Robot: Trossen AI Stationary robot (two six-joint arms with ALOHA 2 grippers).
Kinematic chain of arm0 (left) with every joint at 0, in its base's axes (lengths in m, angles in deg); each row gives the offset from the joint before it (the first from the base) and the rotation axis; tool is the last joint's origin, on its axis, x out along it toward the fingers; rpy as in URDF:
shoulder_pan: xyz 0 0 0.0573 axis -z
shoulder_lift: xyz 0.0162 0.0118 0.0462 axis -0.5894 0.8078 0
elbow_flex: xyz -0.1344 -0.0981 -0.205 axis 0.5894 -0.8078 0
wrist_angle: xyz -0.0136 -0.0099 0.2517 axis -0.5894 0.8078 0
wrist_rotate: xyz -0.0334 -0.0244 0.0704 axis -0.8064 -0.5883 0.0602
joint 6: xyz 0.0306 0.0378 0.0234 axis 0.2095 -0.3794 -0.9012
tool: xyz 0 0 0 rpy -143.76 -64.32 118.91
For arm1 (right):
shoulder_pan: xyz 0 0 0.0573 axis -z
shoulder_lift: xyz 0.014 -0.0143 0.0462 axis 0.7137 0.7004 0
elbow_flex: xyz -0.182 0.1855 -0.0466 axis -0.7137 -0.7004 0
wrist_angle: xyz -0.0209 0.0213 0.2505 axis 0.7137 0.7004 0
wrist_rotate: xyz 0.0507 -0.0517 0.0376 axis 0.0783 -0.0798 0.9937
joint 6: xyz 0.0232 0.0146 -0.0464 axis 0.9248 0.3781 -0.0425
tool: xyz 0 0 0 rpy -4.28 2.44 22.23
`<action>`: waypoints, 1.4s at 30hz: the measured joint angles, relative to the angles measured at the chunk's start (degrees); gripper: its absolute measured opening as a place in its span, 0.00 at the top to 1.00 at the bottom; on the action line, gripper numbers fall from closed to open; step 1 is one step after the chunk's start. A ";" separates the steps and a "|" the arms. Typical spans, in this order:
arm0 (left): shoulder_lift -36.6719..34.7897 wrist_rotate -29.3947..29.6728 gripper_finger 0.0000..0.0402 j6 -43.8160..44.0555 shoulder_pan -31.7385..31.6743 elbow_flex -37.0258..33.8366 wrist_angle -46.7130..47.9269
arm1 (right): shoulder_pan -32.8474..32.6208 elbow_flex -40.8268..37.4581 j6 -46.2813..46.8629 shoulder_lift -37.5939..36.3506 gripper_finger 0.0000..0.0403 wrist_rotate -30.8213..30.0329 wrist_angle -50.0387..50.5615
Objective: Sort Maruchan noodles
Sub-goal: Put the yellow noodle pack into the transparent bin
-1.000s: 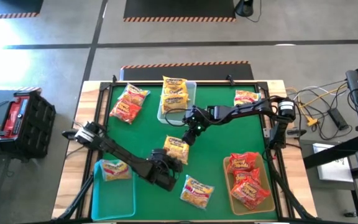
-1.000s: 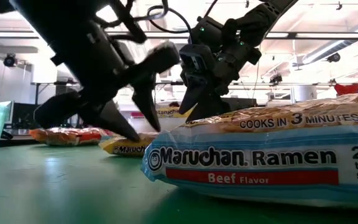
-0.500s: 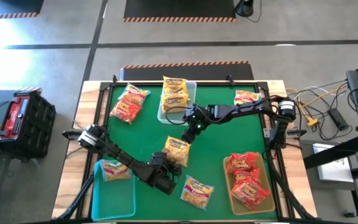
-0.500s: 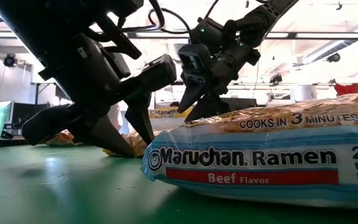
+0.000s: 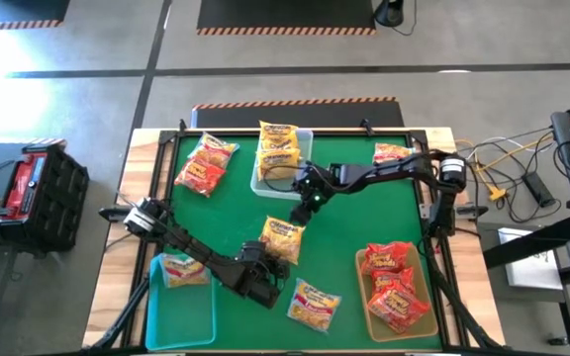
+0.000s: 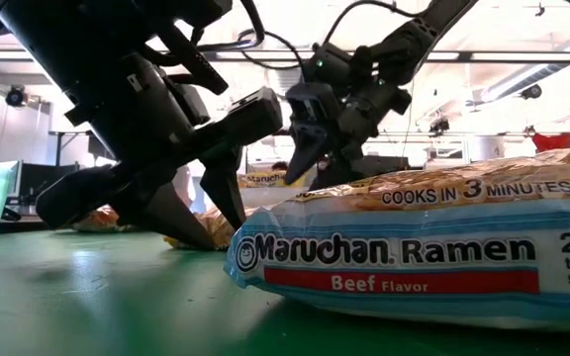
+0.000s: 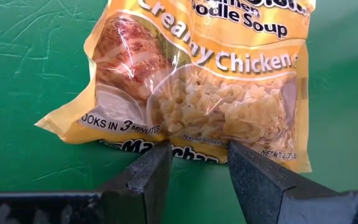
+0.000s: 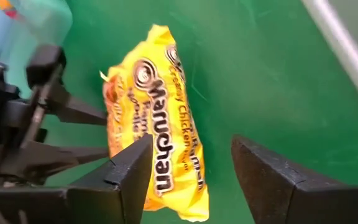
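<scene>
The green mat (image 5: 364, 222) lay flat and felt-like under me, framed by the wooden table edge (image 5: 146, 173); on it stood three rectangular plastic bins, a teal one (image 5: 156, 307) at my near left holding one pale-blue-and-yellow packet (image 5: 184, 269), an orange one (image 5: 362, 297) at my near right heaped with red packets (image 5: 394, 282), and a clear one (image 5: 303, 138) at the far side with yellow packets (image 5: 277, 146) stacked in it; loose crinkly packets lay apart from these, a red-orange one (image 5: 206, 161) far left, another (image 5: 392, 153) far right by my right arm's base, and a beef packet (image 5: 315, 302) near the front edge, which in the low view filled the foreground (image 6: 414, 252) and hid much of the mat behind it.

The creamy chicken packet (image 5: 281, 237) lay flat in the middle; my left gripper (image 7: 194, 168) sat low at its near edge, fingers (image 7: 145, 177) parted and straddling the crimped seam without clamping it; only the left wrist view showed the noodle block through the clear window. My right gripper (image 5: 310, 198) hung above the mat just beyond that packet, near the clear bin, its fingers (image 8: 129, 168) spread and empty; its wrist view looked down on the same packet (image 8: 160, 124) with my left gripper beside it.
</scene>
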 joint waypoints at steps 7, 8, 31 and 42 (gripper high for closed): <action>0.07 -1.61 0.64 0.63 -0.17 0.02 0.71 | 0.00 -0.07 0.02 4.79 0.48 0.91 -2.21; 0.07 -1.84 0.64 0.70 -0.23 0.02 0.71 | 0.06 -0.07 0.07 5.00 0.48 1.77 -2.82; 0.52 -3.84 0.65 1.49 -0.78 0.06 1.71 | -1.34 -0.04 -1.08 5.84 0.48 6.95 -7.24; 0.52 -3.87 0.65 1.30 -1.06 0.06 1.73 | -4.58 -0.17 -2.34 5.84 0.50 5.36 -7.00</action>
